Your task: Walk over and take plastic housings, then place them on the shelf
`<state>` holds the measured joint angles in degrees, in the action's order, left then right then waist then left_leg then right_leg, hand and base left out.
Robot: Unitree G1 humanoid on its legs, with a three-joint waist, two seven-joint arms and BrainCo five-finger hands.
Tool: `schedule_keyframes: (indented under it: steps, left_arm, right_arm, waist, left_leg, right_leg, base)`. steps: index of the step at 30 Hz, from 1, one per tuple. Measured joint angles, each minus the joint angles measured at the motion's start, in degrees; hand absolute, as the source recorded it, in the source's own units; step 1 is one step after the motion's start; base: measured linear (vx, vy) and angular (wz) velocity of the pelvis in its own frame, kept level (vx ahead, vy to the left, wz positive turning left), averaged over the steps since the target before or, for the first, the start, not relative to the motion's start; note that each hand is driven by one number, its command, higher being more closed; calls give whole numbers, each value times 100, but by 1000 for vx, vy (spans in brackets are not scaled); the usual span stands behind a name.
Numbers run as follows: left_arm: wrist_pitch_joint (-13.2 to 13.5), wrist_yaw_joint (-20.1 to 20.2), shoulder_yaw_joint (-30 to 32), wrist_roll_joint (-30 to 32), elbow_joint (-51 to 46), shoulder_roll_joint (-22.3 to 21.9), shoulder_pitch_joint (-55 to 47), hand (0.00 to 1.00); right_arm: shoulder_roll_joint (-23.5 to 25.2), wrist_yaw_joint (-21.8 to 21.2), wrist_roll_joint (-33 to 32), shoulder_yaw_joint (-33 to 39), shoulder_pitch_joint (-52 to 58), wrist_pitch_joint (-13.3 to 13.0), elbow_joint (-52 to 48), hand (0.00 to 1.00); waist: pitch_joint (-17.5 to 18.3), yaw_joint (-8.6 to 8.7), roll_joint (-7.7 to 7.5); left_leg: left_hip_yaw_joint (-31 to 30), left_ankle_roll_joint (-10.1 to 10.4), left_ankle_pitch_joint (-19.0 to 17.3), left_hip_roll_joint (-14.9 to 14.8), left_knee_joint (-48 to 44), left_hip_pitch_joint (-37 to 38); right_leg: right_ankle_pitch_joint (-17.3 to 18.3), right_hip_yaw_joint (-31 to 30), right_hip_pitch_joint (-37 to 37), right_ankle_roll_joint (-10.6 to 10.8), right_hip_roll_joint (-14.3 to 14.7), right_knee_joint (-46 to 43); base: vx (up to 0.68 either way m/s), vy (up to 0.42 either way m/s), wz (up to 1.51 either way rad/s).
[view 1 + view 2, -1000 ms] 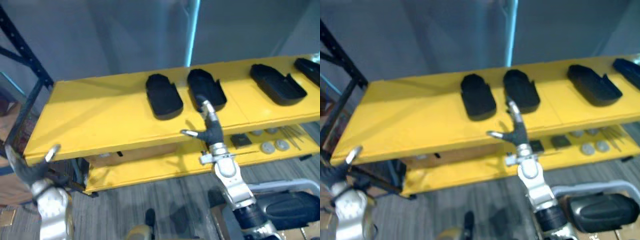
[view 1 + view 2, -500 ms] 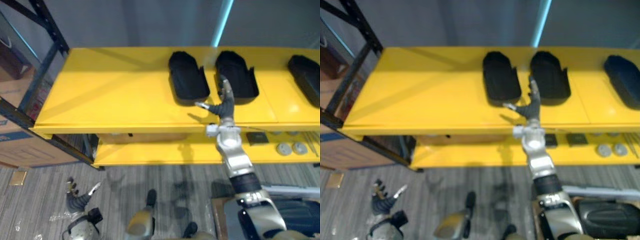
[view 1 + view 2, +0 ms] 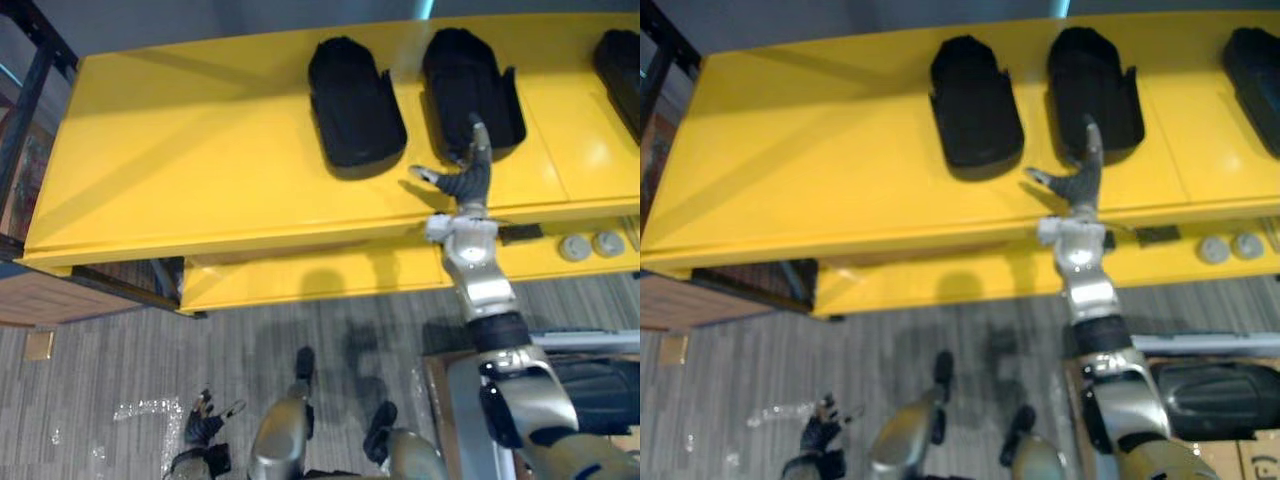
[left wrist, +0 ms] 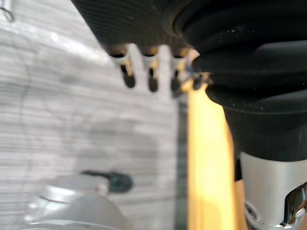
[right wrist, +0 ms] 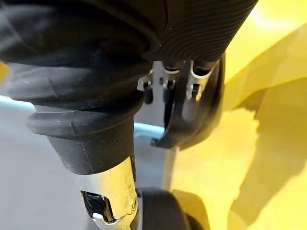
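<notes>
the right hand [image 3: 464, 184] is stretched over the front edge of the yellow shelf's top board [image 3: 200, 170]. its fingers are straight, the thumb is spread wide to the side, and it holds nothing. the fingertips point to the back edge and reach the near end of the middle plastic housing [image 3: 470, 75]. whether they touch its rim or only hang over it, i cannot tell.

this housing lies directly ahead of the right hand. its long axis runs from the front edge toward the back edge, almost in one line with the forearm. the left plastic housing [image 3: 352, 100] lies just beside it, parallel, on the thumb's side. a third housing [image 3: 620, 55] lies well apart, at the right edge of my view.

the left hand [image 3: 203, 430] hangs low near the floor, with relaxed, empty fingers, far from the shelf, so the right hand is clearly the nearer one.

in my judgement, all three housings already rest on the shelf, and the next move depends on this straight line between hand and middle housing.
</notes>
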<state>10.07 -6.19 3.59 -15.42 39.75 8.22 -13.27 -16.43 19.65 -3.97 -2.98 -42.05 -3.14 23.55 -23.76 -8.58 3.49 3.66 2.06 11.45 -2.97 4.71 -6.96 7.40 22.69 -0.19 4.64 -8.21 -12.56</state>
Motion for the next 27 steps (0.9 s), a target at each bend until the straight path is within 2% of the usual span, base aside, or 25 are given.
schedule_keyframes:
  steps: [1, 6, 18, 24, 27]
  left_arm:
    - [22, 32, 2, -6, 50, 0, -4, 0]
    - [59, 52, 2, -43, 203, 1, -9, 0]
    - [109, 86, -10, -50, 218, 1, -7, 0]
    - [111, 84, -19, -62, 234, 1, -7, 0]
    - [116, 83, -42, -223, 345, 2, -7, 0]
  right_arm:
    - [-5, -102, 2, -12, -24, -113, 0, 0]
    - [-51, -363, 19, -158, -189, -292, -71, 0]
    - [-47, -457, 29, -447, -263, -258, -292, 0]
    - [-48, -424, 29, -457, -578, -251, -31, 0]
    - [-48, -404, 26, -474, -668, -146, 149, 0]
  waist:
    - [-5, -6, 9]
    - [-6, -8, 9]
    - [-40, -4, -7]
    - [-54, -6, 14]
    - [-70, -12, 38]
  left_leg:
    - [-5, 0, -1, -3, 0, 0]
    - [-4, 14, 1, 13, 0, -10]
    - [-3, 9, -2, 31, -1, -33]
    - [-6, 33, -24, 31, 0, -25]
    - [-9, 33, -24, 31, 0, -26]
  right_leg:
    - [24, 8, -3, -3, 0, -20]
    - [49, 11, -32, 13, -30, -62]
    - [118, 11, -81, 25, -62, -191]
    - [153, 36, -84, 14, -71, -202]
    - [158, 43, -84, 15, -73, -205]
  base:
    - [-5, -35, 3]
    - [26, -13, 1]
    - [32, -22, 0]
    - [-2, -5, 1]
    - [0, 0, 0]
